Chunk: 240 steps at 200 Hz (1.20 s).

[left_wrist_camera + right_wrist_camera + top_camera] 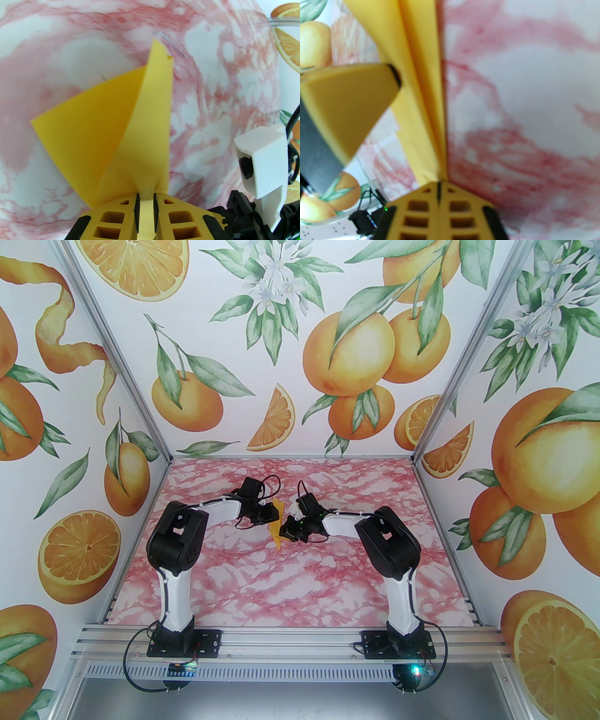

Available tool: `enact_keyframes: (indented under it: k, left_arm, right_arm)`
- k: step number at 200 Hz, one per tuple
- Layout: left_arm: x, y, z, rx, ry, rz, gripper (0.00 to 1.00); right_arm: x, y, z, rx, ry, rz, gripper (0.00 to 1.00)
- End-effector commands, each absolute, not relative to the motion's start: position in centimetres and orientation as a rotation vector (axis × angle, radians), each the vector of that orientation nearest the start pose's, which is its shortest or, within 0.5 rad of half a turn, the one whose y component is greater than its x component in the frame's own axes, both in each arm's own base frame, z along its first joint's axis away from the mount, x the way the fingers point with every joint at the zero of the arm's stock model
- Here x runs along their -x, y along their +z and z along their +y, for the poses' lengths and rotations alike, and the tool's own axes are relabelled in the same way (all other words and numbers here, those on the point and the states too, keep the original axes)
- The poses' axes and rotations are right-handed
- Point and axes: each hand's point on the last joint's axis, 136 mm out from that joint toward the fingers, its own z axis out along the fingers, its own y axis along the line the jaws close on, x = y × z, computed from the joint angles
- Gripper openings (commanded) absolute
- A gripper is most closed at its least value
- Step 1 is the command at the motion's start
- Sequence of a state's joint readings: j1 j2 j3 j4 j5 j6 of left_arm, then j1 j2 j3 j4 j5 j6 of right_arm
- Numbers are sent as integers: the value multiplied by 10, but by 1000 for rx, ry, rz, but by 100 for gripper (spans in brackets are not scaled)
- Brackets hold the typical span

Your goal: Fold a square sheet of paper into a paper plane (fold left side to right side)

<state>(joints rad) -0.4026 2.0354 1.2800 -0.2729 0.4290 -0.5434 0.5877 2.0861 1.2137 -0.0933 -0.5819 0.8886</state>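
Observation:
The yellow paper plane (278, 508) rests on the middle of the table, held between my two grippers. In the left wrist view the paper plane (98, 131) is folded along a lengthwise crease, with one flap spread out to the left and its tip pointing away. My left gripper (145, 195) pinches its near end, the jaws a narrow gap apart with paper between them. My right gripper (439, 184) is shut on the paper plane (421, 98) at another end. From above, the left gripper (272, 516) and right gripper (285, 533) nearly touch.
The pink marbled table (290, 582) lies below both arms. Walls printed with oranges (347, 357) close off the back and sides. In the right wrist view a left-gripper finger (346, 105) sits close on the left. The right wrist's white camera housing (260, 161) appears in the left wrist view.

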Motion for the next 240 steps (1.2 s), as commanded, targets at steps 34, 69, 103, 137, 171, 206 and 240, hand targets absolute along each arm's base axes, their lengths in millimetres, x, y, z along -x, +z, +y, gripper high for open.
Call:
enact_keyframes:
  k: [34, 69, 103, 137, 171, 206, 240]
  left_arm:
    - [-418, 33, -267, 5, -934, 2691, 18]
    - [-425, 17, -265, 29, -904, 2713, 17]
    - [-438, 13, -263, 65, -891, 2710, 18]
    - [-451, 19, -258, 91, -898, 2687, 17]
    - [-448, 54, -257, 70, -943, 2614, 18]
    - [-433, 60, -247, 82, -923, 2608, 18]
    - [-423, 29, -247, 119, -948, 2665, 16]
  right_arm:
    - [-325, -22, 324, -226, 1056, 2966, 0]
    - [-321, -25, 325, -215, 1056, 2978, 0]
    - [-314, -31, 320, -211, 1028, 3002, 0]
    - [-310, -34, 317, -218, 1022, 3012, 0]
    - [-315, -30, 319, -226, 1020, 2995, 0]
    - [-318, -28, 321, -229, 1028, 2984, 0]
    - [-323, -19, 325, -217, 1047, 2960, 0]
